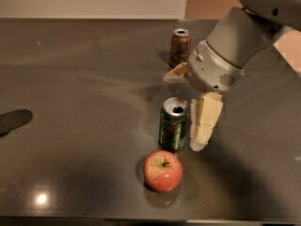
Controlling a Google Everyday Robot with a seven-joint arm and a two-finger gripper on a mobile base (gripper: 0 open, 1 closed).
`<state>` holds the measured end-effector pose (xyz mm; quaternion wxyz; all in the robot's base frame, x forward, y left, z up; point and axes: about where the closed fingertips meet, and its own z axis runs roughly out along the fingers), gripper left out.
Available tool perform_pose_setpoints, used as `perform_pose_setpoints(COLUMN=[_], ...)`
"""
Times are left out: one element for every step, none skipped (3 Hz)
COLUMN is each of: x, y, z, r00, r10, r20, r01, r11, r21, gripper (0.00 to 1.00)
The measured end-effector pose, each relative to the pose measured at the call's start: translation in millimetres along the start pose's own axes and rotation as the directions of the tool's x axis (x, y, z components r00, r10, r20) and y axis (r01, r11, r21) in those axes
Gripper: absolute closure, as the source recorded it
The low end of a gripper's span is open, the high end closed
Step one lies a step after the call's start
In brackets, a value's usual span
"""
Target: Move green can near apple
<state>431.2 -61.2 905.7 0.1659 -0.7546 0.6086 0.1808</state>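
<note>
The green can (173, 124) stands upright on the dark table (84, 102), its silver top open, just behind the apple (162, 171) with a small gap between them. The apple is red with yellowish patches and a short stem. My gripper (182, 111) hangs over the can from the upper right and is open. One pale finger (205, 121) stands beside the can's right side with a thin gap. The other finger (176, 74) is behind the can and apart from it.
A brown can with script lettering (180, 47) stands upright behind the gripper. A dark flat object (13, 120) lies at the table's left edge. The table's front edge runs just below the apple.
</note>
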Motion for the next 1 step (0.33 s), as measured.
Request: perform_pose_setpoints(x=[0.0], y=[0.0], z=[0.0], r00=[1.0], r10=[0.0], r20=[0.0], r01=[0.0], r11=[1.0], r21=[0.0], gripper=[0.0])
